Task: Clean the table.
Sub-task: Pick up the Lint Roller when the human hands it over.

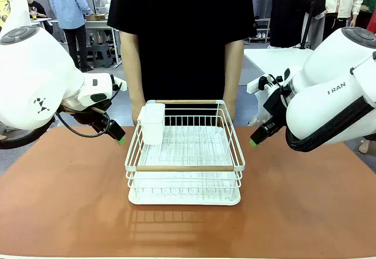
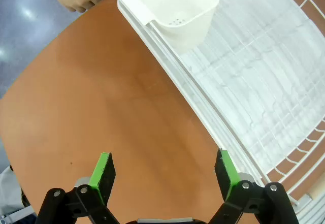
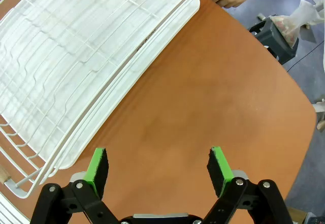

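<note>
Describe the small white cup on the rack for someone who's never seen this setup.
On the reddish-brown table stands a white wire dish rack with wooden handle bars. The cutlery cup sits at its far corner on the robot's left, near the person. Unlike the open wire around it, it is a solid-walled boxy white tub with small drain holes in its bottom.

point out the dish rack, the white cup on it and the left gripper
dish rack (image 1: 185,168): front view, on its near wooden rail
white cup (image 1: 152,124): front view, middle of its side wall
left gripper (image 2: 163,157): left wrist view, midway between its open fingertips
</note>
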Available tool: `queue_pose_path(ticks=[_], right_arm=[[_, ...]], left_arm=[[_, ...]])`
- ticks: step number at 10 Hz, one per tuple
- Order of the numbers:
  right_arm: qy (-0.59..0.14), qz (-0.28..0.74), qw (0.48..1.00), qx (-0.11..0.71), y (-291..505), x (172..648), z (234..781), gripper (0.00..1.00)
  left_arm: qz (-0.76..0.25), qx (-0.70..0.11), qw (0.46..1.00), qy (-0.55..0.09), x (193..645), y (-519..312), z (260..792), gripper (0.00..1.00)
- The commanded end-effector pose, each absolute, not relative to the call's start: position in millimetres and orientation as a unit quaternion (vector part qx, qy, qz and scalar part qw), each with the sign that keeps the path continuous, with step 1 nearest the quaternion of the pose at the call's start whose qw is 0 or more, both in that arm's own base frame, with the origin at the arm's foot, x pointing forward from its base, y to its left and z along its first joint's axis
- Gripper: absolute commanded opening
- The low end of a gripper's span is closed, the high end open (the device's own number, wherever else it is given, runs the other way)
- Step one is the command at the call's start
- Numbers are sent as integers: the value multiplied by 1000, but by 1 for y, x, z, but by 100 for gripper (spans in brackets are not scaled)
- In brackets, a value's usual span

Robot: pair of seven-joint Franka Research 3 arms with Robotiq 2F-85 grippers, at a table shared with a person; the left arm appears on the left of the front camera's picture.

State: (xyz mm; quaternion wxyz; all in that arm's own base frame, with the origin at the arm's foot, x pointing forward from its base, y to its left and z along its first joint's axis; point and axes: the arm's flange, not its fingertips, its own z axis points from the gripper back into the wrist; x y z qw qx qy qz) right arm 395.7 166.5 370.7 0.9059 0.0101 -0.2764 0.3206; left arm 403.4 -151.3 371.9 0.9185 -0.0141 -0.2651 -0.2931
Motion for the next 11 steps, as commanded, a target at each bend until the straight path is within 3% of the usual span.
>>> queue_pose_path(ticks=[1, 3, 7, 11], right_arm=[[-276, 320, 906, 11, 167, 396, 371, 100], [-276, 321, 906, 10, 166, 396, 371, 100], [-240, 232, 920, 205, 122, 375, 475, 100], [-166, 149, 891, 396, 21, 372, 512, 100]], left_arm=[[-293, -14, 919, -265, 403, -151, 372, 100], [-293, -14, 918, -265, 403, -151, 372, 100], [-298, -268, 910, -101, 398, -72, 456, 100], [-241, -482, 836, -103, 379, 43, 476, 100]])
